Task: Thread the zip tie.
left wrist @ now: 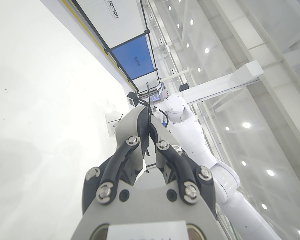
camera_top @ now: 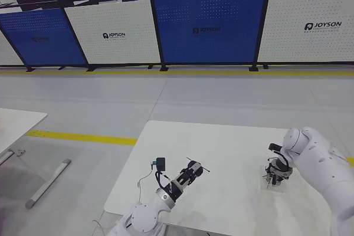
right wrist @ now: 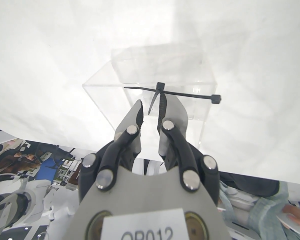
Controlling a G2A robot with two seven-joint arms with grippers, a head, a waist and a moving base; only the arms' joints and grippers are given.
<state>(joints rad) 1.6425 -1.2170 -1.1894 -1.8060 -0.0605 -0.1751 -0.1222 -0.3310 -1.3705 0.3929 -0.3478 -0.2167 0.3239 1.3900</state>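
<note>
At the table's right side, the right gripper (right wrist: 151, 101) hangs with its fingers apart over a clear box (right wrist: 103, 96), and the tail of a short zip tie (right wrist: 155, 99) dangles in the gap between them, touched by neither pad as far as I can see. That tie's head sits on the box rim where it crosses a long zip tie (right wrist: 185, 94) laid across the opening; whether the two are already linked I cannot tell. Farther along the table (camera_top: 224, 141), well apart from the box, the left gripper (camera_top: 194, 170) is clenched on a third zip tie (camera_top: 189, 159), which sticks out on both sides of its tips. Pickup on the right looks like the step in hand. Next, I judge, the fingers must pinch the tail squarely and lift without dragging the long tie off the rim.
</note>
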